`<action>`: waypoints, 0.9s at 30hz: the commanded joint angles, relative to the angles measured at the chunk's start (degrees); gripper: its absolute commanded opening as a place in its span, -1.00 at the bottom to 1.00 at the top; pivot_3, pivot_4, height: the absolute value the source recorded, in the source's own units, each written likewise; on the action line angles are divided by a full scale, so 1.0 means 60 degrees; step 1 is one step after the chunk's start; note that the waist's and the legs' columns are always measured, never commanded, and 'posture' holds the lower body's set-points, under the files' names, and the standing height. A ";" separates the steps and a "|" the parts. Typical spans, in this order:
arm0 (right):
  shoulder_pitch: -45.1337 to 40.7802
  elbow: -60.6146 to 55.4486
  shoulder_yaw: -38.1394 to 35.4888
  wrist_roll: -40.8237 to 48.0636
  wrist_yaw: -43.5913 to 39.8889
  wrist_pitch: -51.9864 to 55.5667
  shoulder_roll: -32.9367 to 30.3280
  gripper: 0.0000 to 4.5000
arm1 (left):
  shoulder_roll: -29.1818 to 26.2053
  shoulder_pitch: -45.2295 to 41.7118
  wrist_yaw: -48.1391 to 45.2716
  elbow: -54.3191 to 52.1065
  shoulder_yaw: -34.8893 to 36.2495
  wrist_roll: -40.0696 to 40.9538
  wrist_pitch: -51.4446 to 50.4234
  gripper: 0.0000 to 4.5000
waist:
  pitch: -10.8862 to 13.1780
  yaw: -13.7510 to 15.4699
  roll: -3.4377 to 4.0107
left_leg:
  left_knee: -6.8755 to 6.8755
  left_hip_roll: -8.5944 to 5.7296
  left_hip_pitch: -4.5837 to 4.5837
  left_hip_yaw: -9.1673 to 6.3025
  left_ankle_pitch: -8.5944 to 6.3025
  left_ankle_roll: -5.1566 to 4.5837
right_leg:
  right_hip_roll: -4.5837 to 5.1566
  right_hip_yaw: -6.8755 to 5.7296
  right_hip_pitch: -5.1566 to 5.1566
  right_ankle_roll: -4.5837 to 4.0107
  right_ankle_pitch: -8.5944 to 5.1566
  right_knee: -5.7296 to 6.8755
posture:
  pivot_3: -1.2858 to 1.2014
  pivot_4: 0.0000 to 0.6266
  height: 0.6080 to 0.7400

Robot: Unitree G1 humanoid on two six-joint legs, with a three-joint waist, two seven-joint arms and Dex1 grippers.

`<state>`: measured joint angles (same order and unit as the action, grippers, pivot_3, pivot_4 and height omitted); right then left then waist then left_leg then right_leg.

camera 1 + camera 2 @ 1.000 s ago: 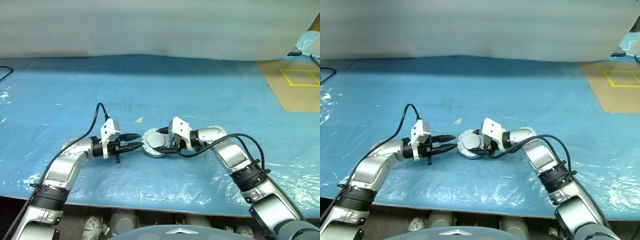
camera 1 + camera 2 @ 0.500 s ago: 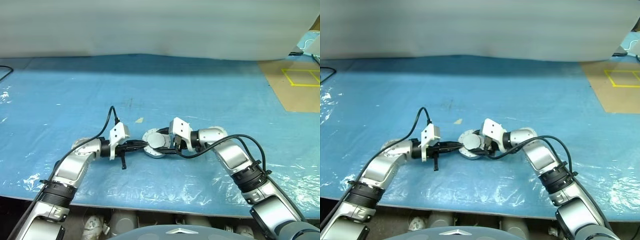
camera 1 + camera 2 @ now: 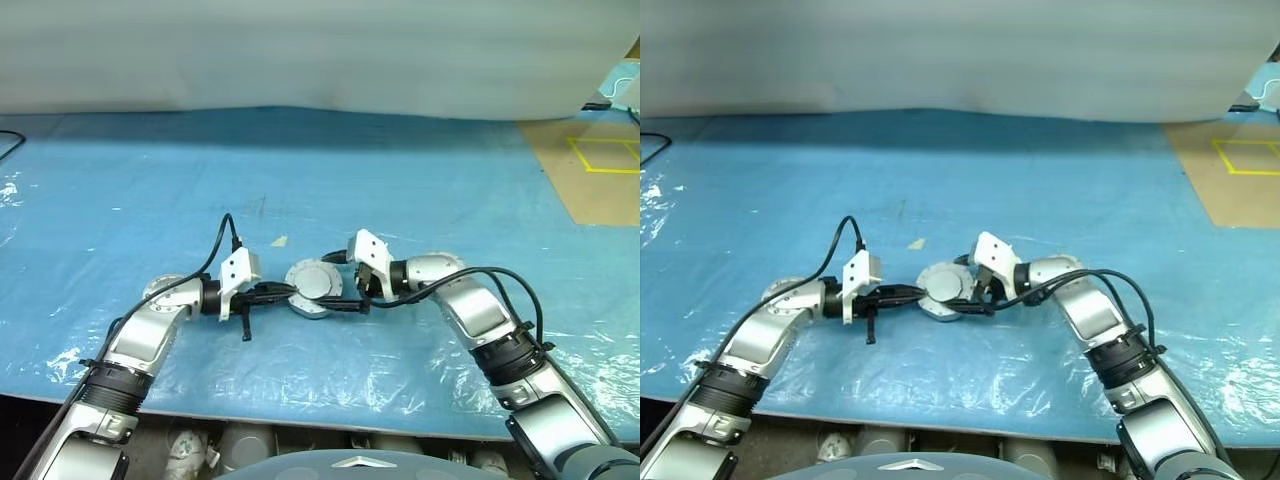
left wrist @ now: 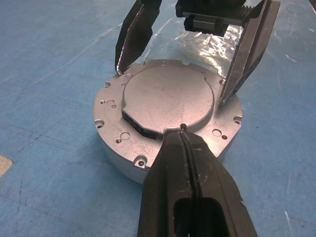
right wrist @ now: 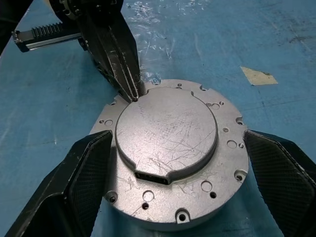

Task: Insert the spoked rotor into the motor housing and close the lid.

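Item 1: motor housing (image 5: pixel 173 153), lid (image 5: pixel 165 140) seated. Left gripper (image 4: pixel 182 129) pinched closed, tip bracing lid edge. Right gripper (image 5: pixel 173 163) spread wide, straddling housing; you hold nothing.

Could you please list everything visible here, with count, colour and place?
motor housing: one, silver, on the blue sheet between the grippers.
lid: one, plain silver face up, seated in the housing top.
blue sheet: one, covering the table.
paper scrap: one, pale, behind the housing.
yellow tape outline: on the brown surface, far right.
left gripper: black fingers shut, tip at the lid's edge.
right gripper: black fingers open, either side of the housing.
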<state>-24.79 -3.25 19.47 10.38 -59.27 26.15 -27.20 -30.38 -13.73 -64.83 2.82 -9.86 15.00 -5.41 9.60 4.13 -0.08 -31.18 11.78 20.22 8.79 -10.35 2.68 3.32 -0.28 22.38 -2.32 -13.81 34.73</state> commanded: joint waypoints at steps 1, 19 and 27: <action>0.0015 -0.0375 -0.0366 0.0445 -0.0038 0.0444 -0.0071 0.99 | -0.0006 0.0041 0.0027 0.0181 -0.0165 -0.0199 0.0029 -1.00 | 0.0001 0.0004 0.0001 | 0.0001 0.0000 0.0008 0.0000 0.0001 0.0002 | 0.0000 -0.0002 0.0006 0.0000 0.0000 0.0000 | 0.03 -0.52 1.00; 0.0661 -0.0174 -0.4178 0.4708 0.1758 0.7277 0.0105 0.99 | 0.0094 -0.0079 -0.0100 0.0855 -0.0253 -0.0294 0.0674 -1.00 | -0.0001 0.0144 0.0010 | -0.0004 0.0000 0.0028 0.0002 0.0005 0.0008 | -0.0001 -0.0004 0.0029 0.0000 0.0000 0.0004 | 0.03 -0.52 1.00; 0.1446 -0.0538 -0.4028 0.5344 0.2371 0.8107 0.0738 0.99 | 0.0069 -0.0156 -0.0163 0.1054 -0.0252 -0.0291 0.0831 -1.00 | -0.0011 0.0219 0.0033 | -0.0004 0.0005 0.0030 0.0016 0.0005 0.0009 | -0.0001 -0.0002 0.0044 0.0000 0.0001 0.0012 | 0.03 -0.52 1.00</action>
<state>-16.67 -5.31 -4.33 40.93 -46.18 73.50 -23.51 -29.73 -15.02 -65.88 7.61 -10.58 14.92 -0.04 9.54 5.44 0.11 -31.21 11.81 20.40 8.88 -10.32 2.73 3.32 -0.29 22.65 -2.32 -13.80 34.80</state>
